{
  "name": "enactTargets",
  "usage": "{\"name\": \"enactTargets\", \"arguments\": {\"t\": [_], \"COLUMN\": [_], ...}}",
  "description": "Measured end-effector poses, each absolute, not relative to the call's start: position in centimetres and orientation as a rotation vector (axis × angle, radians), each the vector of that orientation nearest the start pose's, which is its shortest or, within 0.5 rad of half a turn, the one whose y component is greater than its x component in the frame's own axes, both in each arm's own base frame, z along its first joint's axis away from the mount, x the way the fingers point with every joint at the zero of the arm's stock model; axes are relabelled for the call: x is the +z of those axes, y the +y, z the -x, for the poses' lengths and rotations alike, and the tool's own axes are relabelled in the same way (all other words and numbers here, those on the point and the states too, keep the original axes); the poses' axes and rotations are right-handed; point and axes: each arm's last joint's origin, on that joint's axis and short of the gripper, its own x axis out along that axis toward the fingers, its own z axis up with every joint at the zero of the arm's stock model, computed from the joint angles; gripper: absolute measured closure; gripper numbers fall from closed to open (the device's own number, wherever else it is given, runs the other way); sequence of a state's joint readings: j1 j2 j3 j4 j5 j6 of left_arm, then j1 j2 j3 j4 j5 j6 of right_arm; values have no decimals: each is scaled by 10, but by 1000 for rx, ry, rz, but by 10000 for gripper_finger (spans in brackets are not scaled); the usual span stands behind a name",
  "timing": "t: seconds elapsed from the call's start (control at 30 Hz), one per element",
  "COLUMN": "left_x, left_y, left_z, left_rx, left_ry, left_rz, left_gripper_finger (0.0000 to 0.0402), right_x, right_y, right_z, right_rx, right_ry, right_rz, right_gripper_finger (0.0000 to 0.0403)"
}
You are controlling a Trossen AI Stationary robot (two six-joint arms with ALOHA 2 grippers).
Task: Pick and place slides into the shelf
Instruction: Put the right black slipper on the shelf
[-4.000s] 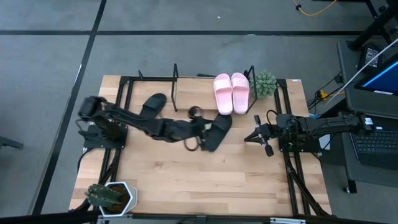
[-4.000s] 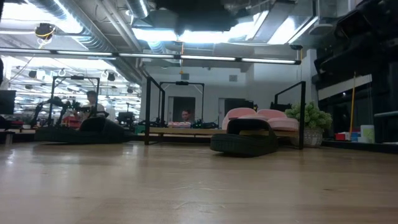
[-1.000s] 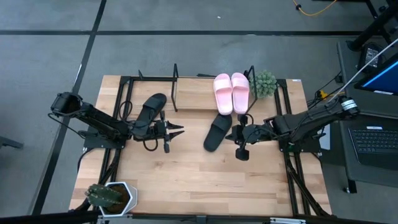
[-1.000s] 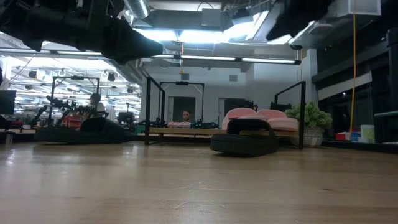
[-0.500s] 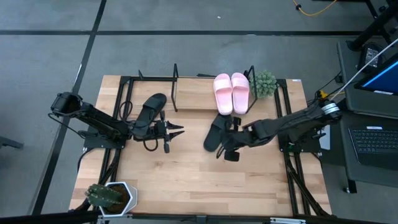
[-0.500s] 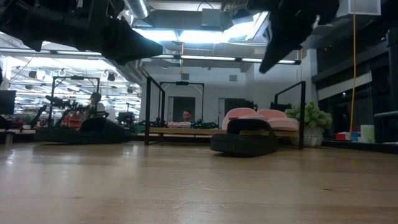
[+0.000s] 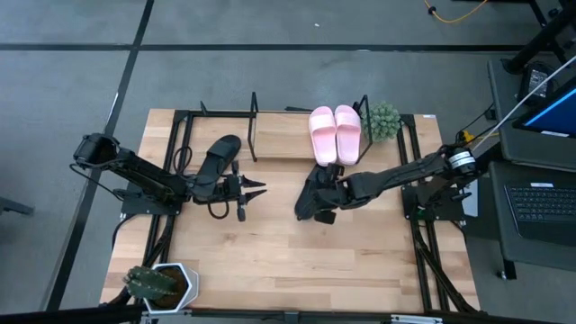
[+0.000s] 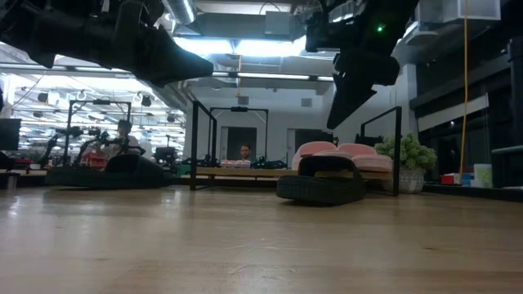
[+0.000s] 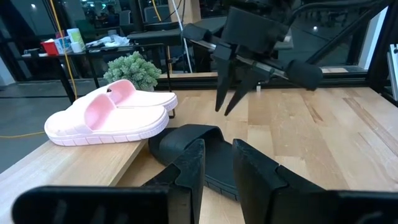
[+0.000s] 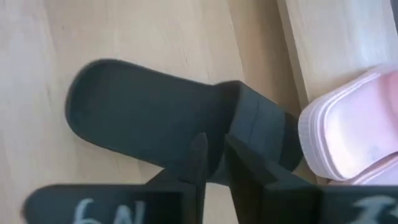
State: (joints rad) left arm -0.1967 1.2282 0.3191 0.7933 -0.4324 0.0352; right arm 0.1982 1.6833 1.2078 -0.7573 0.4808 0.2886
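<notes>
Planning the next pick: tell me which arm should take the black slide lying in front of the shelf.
Right. The right gripper hangs directly above that black slide, fingers open, beside the pink pair on the shelf. The left gripper waits farther off, near the other black slide.

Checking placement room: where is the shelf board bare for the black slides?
The shelf board is bare between its left end frame and the pink slides. Its right end is crowded: pink pair, plant, and right gripper over the black slide just in front.
</notes>
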Motion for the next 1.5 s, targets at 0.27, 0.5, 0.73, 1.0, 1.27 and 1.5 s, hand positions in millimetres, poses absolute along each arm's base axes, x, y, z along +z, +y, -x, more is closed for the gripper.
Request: {"name": "enactTargets", "arguments": {"t": [0.27,0.5,0.73,1.0,1.27,1.5], "left_x": [185,185,185,185,183,183], "left_y": [-32,-32,-32,-32,-32,-32], "left_z": [-221,-221,-221,-221,-220,-220], "left_rx": [233,234,233,233,232,232], "left_ry": [115,115,115,115,130,132], "left_rz": [-70,-70,-70,-70,-76,-77], "left_gripper_finger": [328,328,328,328,328,328], "right_x": [218,203,192,186,187,186], "right_y": [48,41,31,22,21,19], "right_z": [-322,-320,-317,-317,-319,-320], "right_rx": [-427,-446,-482,-507,-486,-490], "right_ry": [1110,1093,1102,1075,1061,1060], "right_rz": [136,114,87,57,66,63], "right_gripper_finger": [287,276,275,275,275,275]}}
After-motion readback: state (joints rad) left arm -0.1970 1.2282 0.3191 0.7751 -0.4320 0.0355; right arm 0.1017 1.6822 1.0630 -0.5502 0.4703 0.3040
